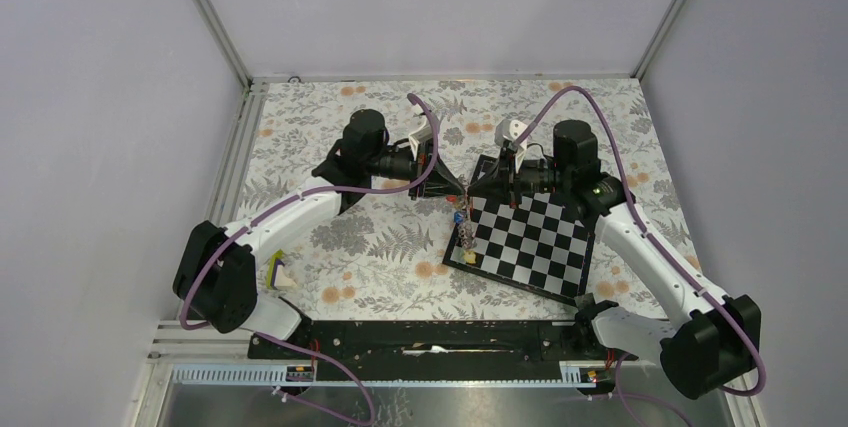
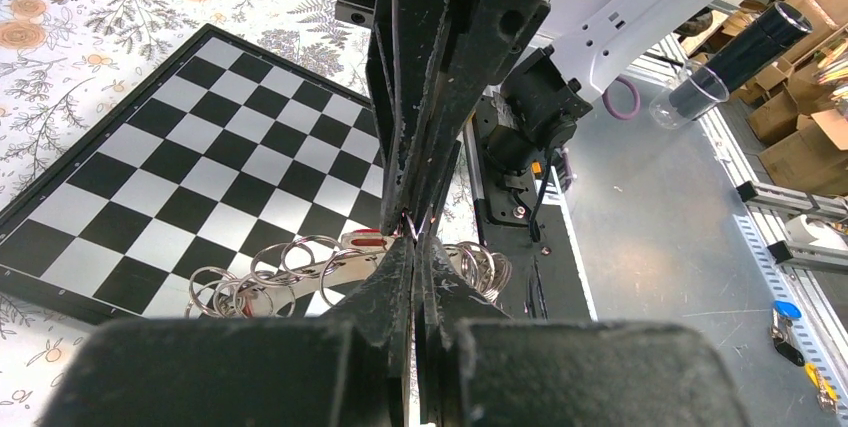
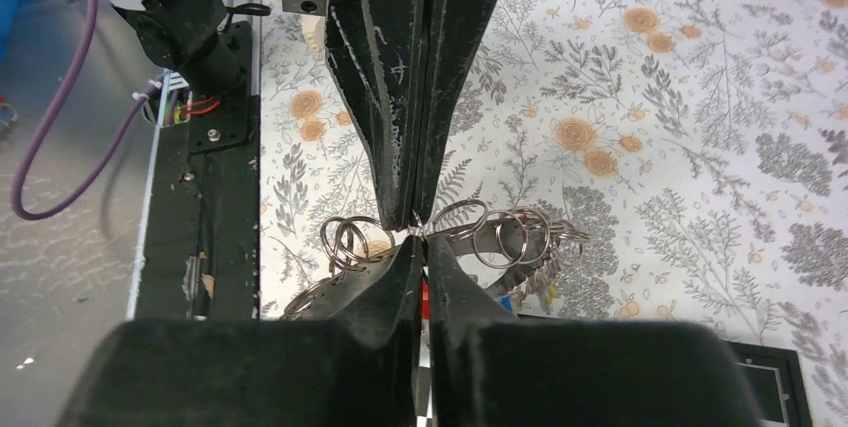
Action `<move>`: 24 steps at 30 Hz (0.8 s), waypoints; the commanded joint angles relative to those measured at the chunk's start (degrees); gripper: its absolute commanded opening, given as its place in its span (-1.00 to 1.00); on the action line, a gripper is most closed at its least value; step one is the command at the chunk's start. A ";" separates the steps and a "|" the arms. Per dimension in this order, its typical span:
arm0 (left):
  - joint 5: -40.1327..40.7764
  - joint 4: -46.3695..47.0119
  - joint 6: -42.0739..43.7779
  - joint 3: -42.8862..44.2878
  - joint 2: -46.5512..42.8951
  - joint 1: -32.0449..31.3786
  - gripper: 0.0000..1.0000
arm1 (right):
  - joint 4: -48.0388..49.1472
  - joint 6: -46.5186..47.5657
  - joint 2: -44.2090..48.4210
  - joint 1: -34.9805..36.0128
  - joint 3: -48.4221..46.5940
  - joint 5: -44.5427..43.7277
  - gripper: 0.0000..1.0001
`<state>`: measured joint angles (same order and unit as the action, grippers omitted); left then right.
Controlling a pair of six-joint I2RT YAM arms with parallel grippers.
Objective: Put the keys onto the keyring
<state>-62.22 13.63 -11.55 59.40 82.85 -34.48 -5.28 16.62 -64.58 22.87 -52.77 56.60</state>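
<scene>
My left gripper point(image 1: 452, 187) and right gripper point(image 1: 492, 183) meet tip to tip above the chessboard's far left corner. Both are shut on a thin silver wire where they touch. The keyring point(image 2: 335, 267) is a flat silver band hanging just under the tips, strung with several small silver split rings; it also shows in the right wrist view point(image 3: 497, 250). Keys with blue and red heads point(image 1: 457, 217) dangle from it, and blue point(image 3: 505, 303) and yellow point(image 3: 552, 291) heads show in the right wrist view. A yellow-tagged key point(image 1: 468, 258) hangs over the board's left edge. I cannot tell exactly which wire each gripper pinches.
The chessboard point(image 1: 540, 247) lies tilted on the floral cloth under the right arm. A small yellow and white object point(image 1: 278, 272) sits near the left arm's base. The black base rail point(image 1: 430, 337) runs along the near edge.
</scene>
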 commanded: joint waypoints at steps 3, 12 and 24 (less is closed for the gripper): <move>-1.15 4.37 0.86 0.51 -2.74 0.42 -1.00 | 1.05 -0.22 0.49 -0.29 -0.96 1.14 -1.00; 4.72 -9.87 13.12 6.97 -1.11 0.08 -0.32 | -8.50 4.47 -2.27 0.57 -7.22 -3.68 -1.00; 6.67 -16.12 20.27 9.48 0.87 -1.90 -0.23 | -9.61 4.65 -4.28 1.75 -8.54 -4.57 -1.00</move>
<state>-56.34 -1.69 5.34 65.67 83.07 -35.92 -16.16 20.60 -68.86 23.79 -58.13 51.48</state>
